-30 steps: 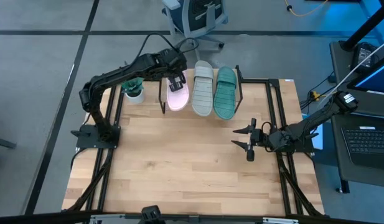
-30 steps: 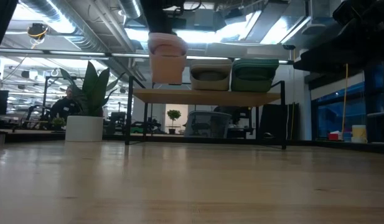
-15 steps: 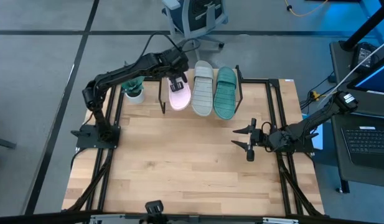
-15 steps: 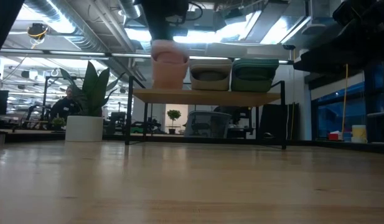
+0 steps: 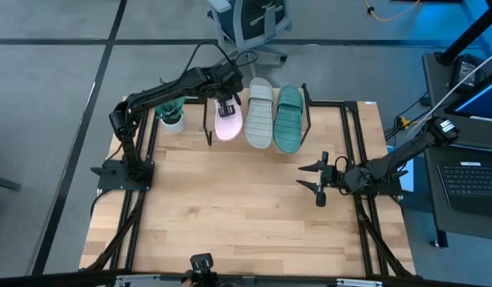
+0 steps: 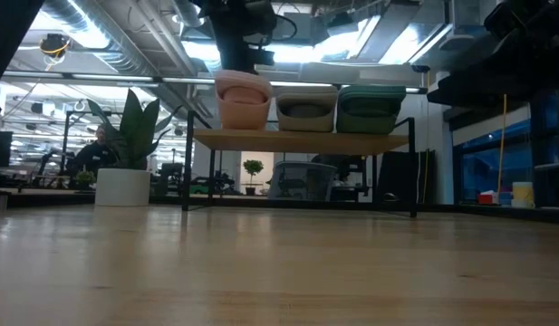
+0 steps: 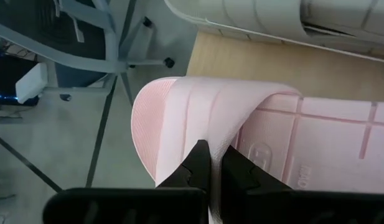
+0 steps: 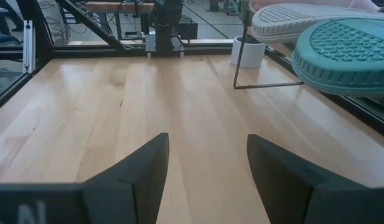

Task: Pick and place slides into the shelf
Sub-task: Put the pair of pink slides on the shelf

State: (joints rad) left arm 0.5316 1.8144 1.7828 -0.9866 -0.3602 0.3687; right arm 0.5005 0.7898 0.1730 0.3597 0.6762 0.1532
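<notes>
While my left gripper (image 5: 226,104) pinches the pale pink slide (image 5: 228,121) by its strap, fingers pressed tight on the fold as the left wrist view shows, the slide sits at the left end of the shelf (image 6: 302,140), and in the low view its underside looks level with the plank, touching or just about touching. What the release turns on is how it lies: its long axis runs front to back across the plank, parallel with the light grey slide (image 5: 260,114) just beside it and the teal green slide (image 5: 289,118) beyond that, all three side by side. The gripper is directly above the pink slide, toward its far end, so the only way out is straight up, clear of the strap. I judge the remaining step to be letting go and lifting away without dragging the pink slide into the grey one. My right gripper (image 5: 319,180) waits with fingers half open, low over the table (image 5: 230,207) well apart from the shelf, on its front right side; the left arm is plainly the nearer one.
</notes>
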